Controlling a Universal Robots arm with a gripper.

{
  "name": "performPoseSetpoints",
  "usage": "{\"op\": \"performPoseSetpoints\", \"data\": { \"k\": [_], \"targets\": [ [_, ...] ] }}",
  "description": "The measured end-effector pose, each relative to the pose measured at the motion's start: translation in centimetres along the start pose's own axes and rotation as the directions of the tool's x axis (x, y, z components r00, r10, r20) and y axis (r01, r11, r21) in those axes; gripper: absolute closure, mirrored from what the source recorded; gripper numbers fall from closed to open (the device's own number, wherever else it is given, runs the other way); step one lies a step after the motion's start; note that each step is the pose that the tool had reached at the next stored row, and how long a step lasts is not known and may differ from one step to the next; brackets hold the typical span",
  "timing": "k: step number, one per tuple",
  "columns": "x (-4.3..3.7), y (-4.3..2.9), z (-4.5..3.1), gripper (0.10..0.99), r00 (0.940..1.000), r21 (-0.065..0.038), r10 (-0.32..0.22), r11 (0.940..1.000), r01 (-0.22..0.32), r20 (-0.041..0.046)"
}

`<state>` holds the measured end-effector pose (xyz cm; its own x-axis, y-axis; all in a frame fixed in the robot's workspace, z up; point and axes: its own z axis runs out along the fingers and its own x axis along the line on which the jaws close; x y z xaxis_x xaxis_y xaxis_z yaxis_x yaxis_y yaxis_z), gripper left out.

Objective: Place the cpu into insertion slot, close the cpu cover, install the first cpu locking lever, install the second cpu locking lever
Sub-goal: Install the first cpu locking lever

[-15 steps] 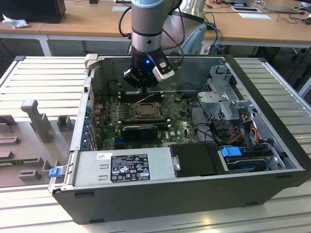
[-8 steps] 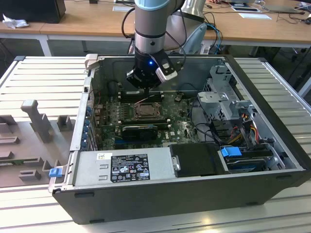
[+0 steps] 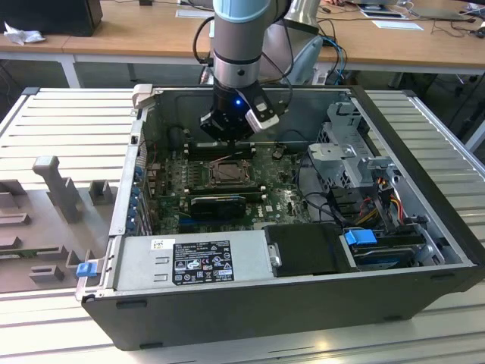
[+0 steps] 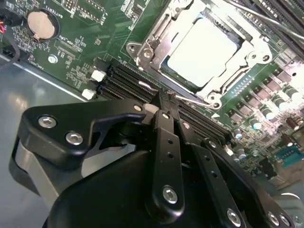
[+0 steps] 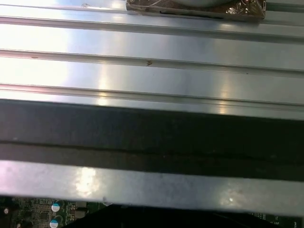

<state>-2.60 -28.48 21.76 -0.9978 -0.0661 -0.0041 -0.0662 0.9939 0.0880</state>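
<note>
An open computer case (image 3: pixel 303 303) lies on its side on a ribbed metal table (image 3: pixel 68 121), and the green motherboard (image 3: pixel 182 189) fills its floor. Inside the case, relative to the motherboard, a grey power supply (image 3: pixel 193 258) with a label sits along the near wall, and a metal drive cage (image 3: pixel 352 152) with bundled cables stands toward the exterior view's right. A round coin battery (image 4: pixel 40 23) sits on the motherboard well apart from the socket.

The insertion slot (image 4: pixel 204 50) lies near the middle of the motherboard, just beside the long black memory slots (image 4: pixel 128 80). The cpu (image 4: pixel 202 50) rests flat in it, its top pale and silvery with a thin dark edge. The cpu cover (image 4: pixel 166 28), a thin bright metal frame, lies down around the chip, with the chip's top showing through its square cut-out. A thin wire lever (image 4: pixel 192 98) runs along the socket's edge nearest the memory slots.

The gripper (image 4: pixel 164 107) hangs over the memory slots, just beside the insertion slot, and in the exterior view (image 3: pixel 227 136) it sits just behind the socket. Its black fingers (image 4: pixel 166 137) are pressed close together with nothing between them. The cpu lies beyond the fingertips, apart from the jaws and untouched by them.
</note>
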Motion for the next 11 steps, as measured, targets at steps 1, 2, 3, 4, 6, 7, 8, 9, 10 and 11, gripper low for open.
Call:
{"op": "performPoseSetpoints", "data": {
  "k": [1, 2, 3, 4, 6, 7, 8, 9, 10, 11],
  "targets": [
    [-0.11, -0.01, 0.08, 0.980, 1.0000, 0.000, 0.000, 1.0000, 0.000, 0.0000],
    [-0.21, -0.01, 0.11, 0.980, 1.0000, 0.000, 0.001, 1.0000, -0.001, -0.0001],
    [-0.32, -0.01, 0.14, 0.980, 1.0000, 0.000, 0.001, 1.0000, -0.001, 0.0000],
    [-0.43, -0.01, 0.17, 0.980, 1.0000, 0.000, 0.001, 1.0000, -0.001, 0.0000],
    [-0.61, 0.00, 0.24, 0.980, 1.0000, 0.000, 0.002, 1.0000, -0.002, 0.0002],
    [-0.66, -0.01, 0.28, 0.980, 1.0000, 0.000, 0.002, 1.0000, -0.002, 0.0001],
    [-0.71, -0.02, 0.34, 0.980, 1.0000, 0.000, 0.002, 1.0000, -0.002, 0.0001],
    [-0.78, -0.03, 0.44, 0.980, 1.0000, 0.000, 0.002, 1.0000, -0.002, 0.0002],
    [-0.86, -0.04, 0.52, 0.980, 1.0000, 0.000, 0.002, 1.0000, -0.002, 0.0002],
    [-0.92, -0.05, 0.65, 0.980, 1.0000, 0.000, 0.003, 1.0000, -0.003, 0.0002]
  ]
}}
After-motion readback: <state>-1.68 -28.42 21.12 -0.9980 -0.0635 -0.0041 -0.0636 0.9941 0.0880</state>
